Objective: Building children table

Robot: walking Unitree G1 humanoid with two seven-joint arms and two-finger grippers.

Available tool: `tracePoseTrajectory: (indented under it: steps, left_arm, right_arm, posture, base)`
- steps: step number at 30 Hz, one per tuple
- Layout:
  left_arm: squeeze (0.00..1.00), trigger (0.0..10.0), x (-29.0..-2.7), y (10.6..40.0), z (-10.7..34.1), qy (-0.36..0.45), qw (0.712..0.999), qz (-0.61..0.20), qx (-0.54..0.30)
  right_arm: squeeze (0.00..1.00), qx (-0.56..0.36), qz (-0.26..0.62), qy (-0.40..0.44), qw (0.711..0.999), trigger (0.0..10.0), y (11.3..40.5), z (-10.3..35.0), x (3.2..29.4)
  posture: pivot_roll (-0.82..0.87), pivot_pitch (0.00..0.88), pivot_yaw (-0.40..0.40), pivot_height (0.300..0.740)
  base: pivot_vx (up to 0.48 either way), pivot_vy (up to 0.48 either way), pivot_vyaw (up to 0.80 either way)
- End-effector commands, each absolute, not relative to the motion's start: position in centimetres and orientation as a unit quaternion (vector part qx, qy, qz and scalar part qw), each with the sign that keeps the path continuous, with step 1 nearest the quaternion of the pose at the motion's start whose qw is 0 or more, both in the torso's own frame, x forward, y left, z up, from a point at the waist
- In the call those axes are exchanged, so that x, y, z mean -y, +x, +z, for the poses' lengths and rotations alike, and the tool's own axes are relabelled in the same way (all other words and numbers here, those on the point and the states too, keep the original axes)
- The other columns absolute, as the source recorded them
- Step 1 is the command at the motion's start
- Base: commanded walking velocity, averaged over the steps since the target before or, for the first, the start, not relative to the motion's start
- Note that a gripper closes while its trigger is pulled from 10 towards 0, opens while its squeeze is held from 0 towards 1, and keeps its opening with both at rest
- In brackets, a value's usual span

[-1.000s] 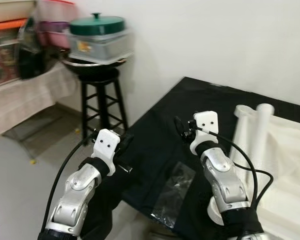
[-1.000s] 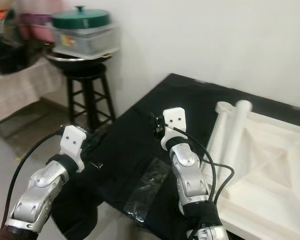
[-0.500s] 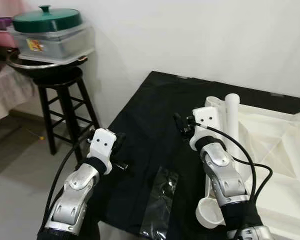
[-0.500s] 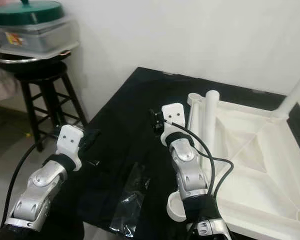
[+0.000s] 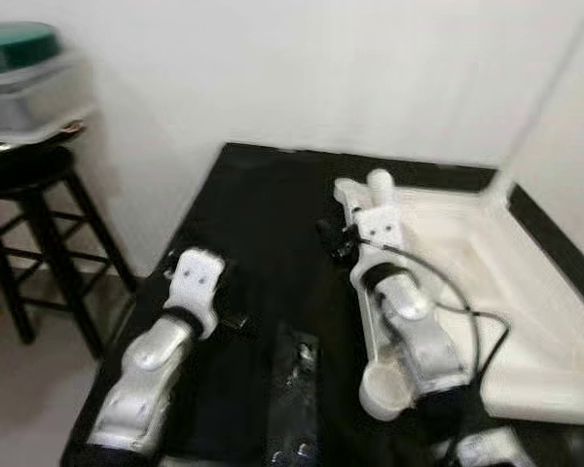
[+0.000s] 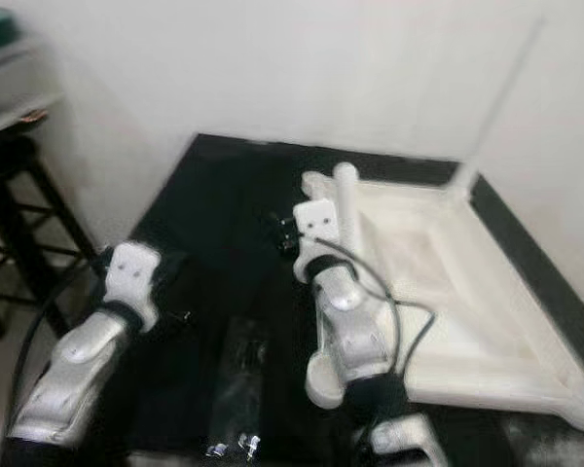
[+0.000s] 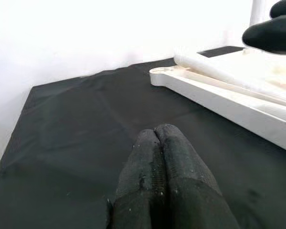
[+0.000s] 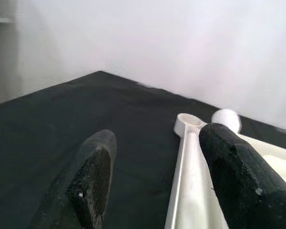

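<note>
An upturned white plastic table top lies on a black cloth. One white leg stands upright at its far corner, blurred. A loose white leg lies along the top's near-left edge. My right gripper hovers open over the cloth beside that leg's end, with nothing between its fingers. My left gripper is shut and empty, low over the bare cloth left of the table top. A clear plastic bag lies between my two arms.
A black stool stands at the left and carries a container with a green lid. A white wall runs close behind the cloth. The cloth's left edge drops to the floor beside my left arm.
The camera has swung to the right: the stool slid to the picture's left edge and the table top came more fully into view. Both arms have shifted slightly.
</note>
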State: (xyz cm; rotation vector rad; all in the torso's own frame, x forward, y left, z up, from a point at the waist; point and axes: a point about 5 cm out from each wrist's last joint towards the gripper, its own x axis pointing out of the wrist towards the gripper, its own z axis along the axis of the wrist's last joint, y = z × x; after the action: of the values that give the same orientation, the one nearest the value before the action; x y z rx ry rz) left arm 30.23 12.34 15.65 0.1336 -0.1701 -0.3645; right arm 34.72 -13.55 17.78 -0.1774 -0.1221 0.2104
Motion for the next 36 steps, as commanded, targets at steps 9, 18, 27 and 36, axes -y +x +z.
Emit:
tracePoseTrajectory:
  steps: [9, 18, 27, 36]
  left_arm:
    - [0.00, 10.0, -13.1, 30.2, 15.3, 0.074, 0.980, -0.170, 0.076]
    - [0.00, 10.0, -13.1, 30.2, 15.4, 0.074, 0.980, -0.168, 0.077]
    - [0.00, 10.0, -13.4, 30.2, 15.4, 0.074, 0.981, -0.159, 0.077]
    - [0.00, 10.0, -14.5, 30.0, 15.8, 0.080, 0.982, -0.149, 0.078]
  right_arm:
    - [0.00, 0.065, 0.137, -0.088, 0.984, 10.0, 34.6, 17.8, 11.9]
    - [0.00, 0.078, 0.165, -0.100, 0.978, 10.0, 34.2, 17.8, 11.2]
    - [0.00, 0.076, 0.173, -0.125, 0.974, 10.0, 34.2, 17.7, 11.5]
    - [0.00, 0.072, 0.199, -0.390, 0.896, 10.0, 35.2, 17.8, 14.6]
  posture:
    - [0.04, 0.000, -0.054, 0.740]
    - [0.03, 0.000, -0.054, 0.740]
    - [0.03, 0.007, -0.059, 0.740]
    - [0.05, 0.029, -0.056, 0.740]
  base:
    - [0.000, 0.000, -0.76]
    - [0.000, 0.000, -0.10]
    - [0.000, 0.000, 0.00]
    - [0.000, 0.000, 0.00]
